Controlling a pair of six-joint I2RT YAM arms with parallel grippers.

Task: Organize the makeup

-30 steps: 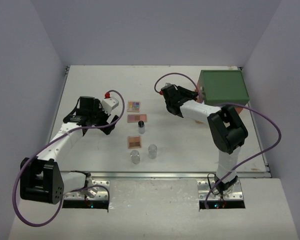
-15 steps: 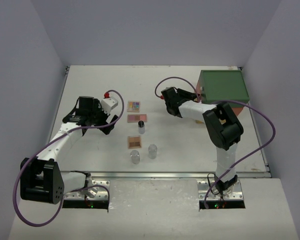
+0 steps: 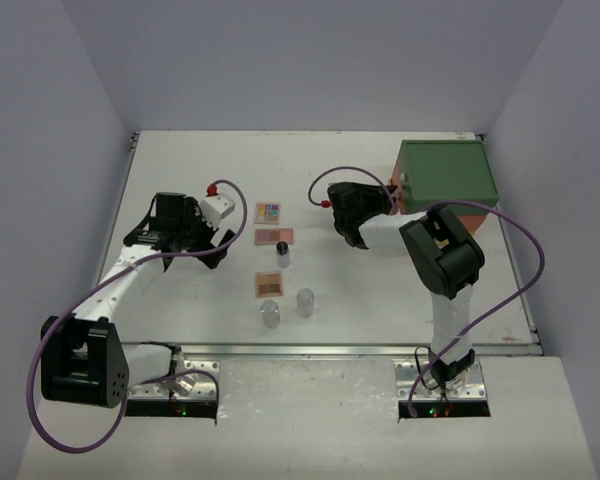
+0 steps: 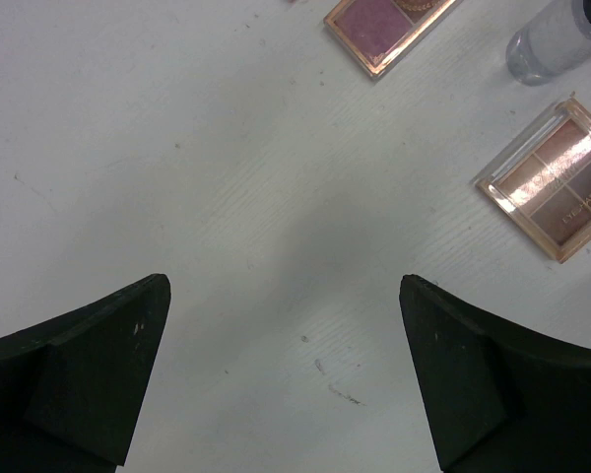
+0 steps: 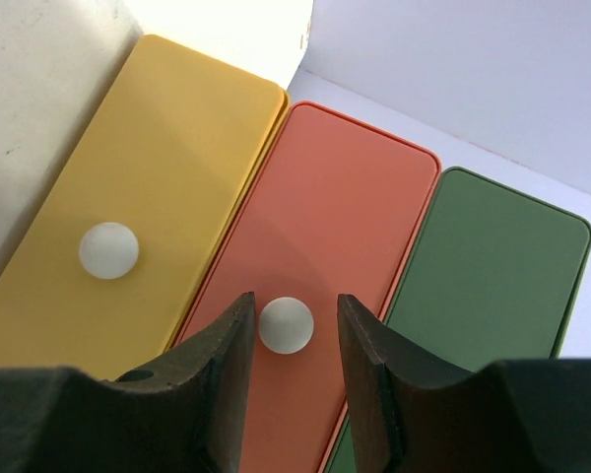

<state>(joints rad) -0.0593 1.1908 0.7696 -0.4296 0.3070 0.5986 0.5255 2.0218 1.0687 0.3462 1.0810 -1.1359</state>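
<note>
The makeup lies mid-table: a multicoloured palette (image 3: 268, 212), a pink palette (image 3: 274, 236), a black-capped bottle (image 3: 282, 253), a brown palette (image 3: 269, 284) and two clear jars (image 3: 305, 302) (image 3: 270, 315). No brown bottles show. My left gripper (image 3: 220, 250) is open and empty over bare table, left of the palettes. In its wrist view (image 4: 286, 365) the pink palette (image 4: 384, 25) and brown palette (image 4: 557, 177) lie ahead. My right gripper (image 3: 388, 197) faces the green-topped box (image 3: 447, 170). Its jaws (image 5: 291, 325) stand open either side of the white knob (image 5: 286, 325) of the orange drawer (image 5: 345, 217).
The yellow drawer (image 5: 148, 187) with its own white knob (image 5: 108, 249) is beside the orange one, and the green top (image 5: 492, 266) is on the other side. The box stands at the table's back right corner. Grey walls enclose the table.
My right arm has pulled its elbow back and turned its wrist, bringing the gripper closer to the front of the box. The left arm has not moved.
</note>
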